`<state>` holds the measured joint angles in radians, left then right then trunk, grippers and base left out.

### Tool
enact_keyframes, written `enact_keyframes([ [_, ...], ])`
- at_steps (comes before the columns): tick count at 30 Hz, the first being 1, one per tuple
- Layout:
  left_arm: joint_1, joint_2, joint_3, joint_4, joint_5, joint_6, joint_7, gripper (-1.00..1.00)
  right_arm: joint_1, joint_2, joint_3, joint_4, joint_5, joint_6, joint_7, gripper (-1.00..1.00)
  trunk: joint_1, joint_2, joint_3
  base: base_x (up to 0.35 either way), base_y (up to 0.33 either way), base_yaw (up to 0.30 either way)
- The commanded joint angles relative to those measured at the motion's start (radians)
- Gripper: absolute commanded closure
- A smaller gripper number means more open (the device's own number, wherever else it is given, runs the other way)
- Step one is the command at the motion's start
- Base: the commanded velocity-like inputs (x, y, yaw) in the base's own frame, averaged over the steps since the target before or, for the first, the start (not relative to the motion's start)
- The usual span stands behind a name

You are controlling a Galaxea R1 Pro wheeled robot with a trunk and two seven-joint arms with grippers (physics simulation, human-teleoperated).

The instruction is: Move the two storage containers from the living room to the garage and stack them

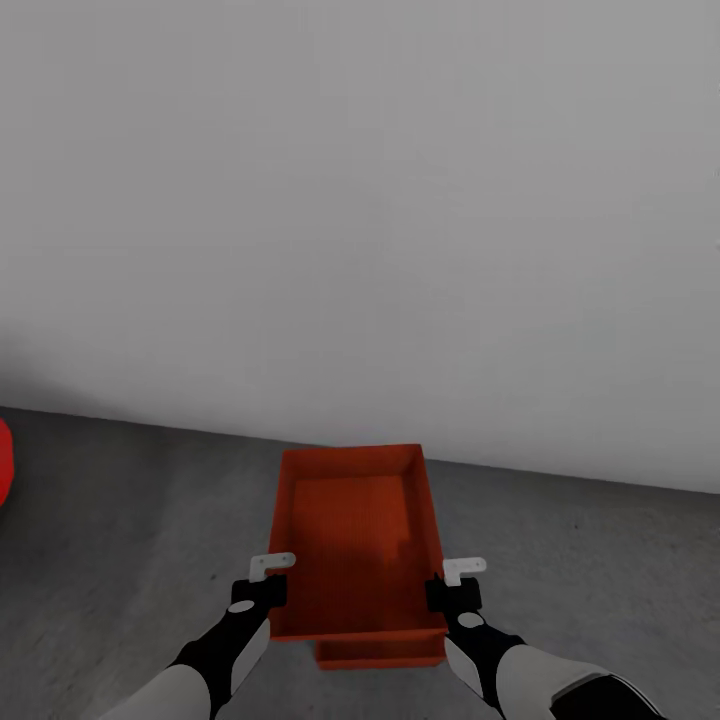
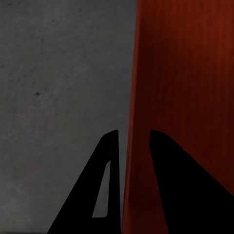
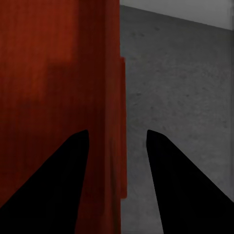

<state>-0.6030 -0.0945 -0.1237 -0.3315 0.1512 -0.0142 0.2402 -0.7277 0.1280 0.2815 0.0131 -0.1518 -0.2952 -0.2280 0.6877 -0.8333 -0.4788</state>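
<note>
One orange-red storage container (image 1: 355, 530) hangs level between my two grippers over the dark grey concrete floor (image 1: 130, 520) of the garage. Just under its near end, the edge of the second storage container (image 1: 380, 657) shows; whether the two touch I cannot tell. My left gripper (image 1: 272, 592) is shut on the upper container's left wall (image 2: 130, 97), one finger inside and one outside. My right gripper (image 1: 440, 592) straddles the right wall (image 3: 122, 122) with its fingers apart, and floor shows between the wall and the outer finger (image 3: 185, 195).
A plain pale grey wall (image 1: 360, 200) rises close behind the containers. A bit of the red car (image 1: 3, 460) shows at the far left edge. Bare concrete spreads to both sides of the containers.
</note>
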Motion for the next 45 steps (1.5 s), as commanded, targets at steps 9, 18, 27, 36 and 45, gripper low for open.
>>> enact_keyframes([
  [9, 0.0, 0.018, -0.004, 0.002, 0.018, 0.0, 0.01, 1.0, -0.001, 0.001, -0.036, -0.003, 0.023, -0.082, 0.007, 1.0, 0.0, -0.001, -0.001, -0.028, -0.064, 0.0],
  [18, 0.0, 0.019, -0.004, 0.002, 0.018, -0.001, 0.01, 1.0, -0.001, 0.001, -0.036, -0.002, 0.023, -0.082, 0.007, 1.0, 0.0, -0.001, -0.001, -0.053, -0.103, 0.0],
  [27, 0.0, 0.019, -0.004, 0.002, 0.018, -0.001, 0.01, 1.0, -0.001, 0.001, -0.036, -0.002, 0.022, -0.081, 0.007, 1.0, 0.0, -0.001, -0.001, -0.002, -0.004, 0.0],
  [36, 0.0, 0.019, -0.004, 0.002, 0.018, -0.001, 0.01, 1.0, -0.001, 0.001, -0.036, -0.002, 0.023, -0.082, 0.007, 1.0, 0.0, -0.001, -0.001, -0.017, -0.072, 0.0],
  [45, 0.0, 0.02, -0.004, 0.002, 0.018, -0.001, 0.01, 1.0, -0.001, 0.001, -0.036, -0.002, 0.023, -0.082, 0.007, 1.0, 0.0, -0.001, -0.001, -0.019, -0.072, 0.0],
])
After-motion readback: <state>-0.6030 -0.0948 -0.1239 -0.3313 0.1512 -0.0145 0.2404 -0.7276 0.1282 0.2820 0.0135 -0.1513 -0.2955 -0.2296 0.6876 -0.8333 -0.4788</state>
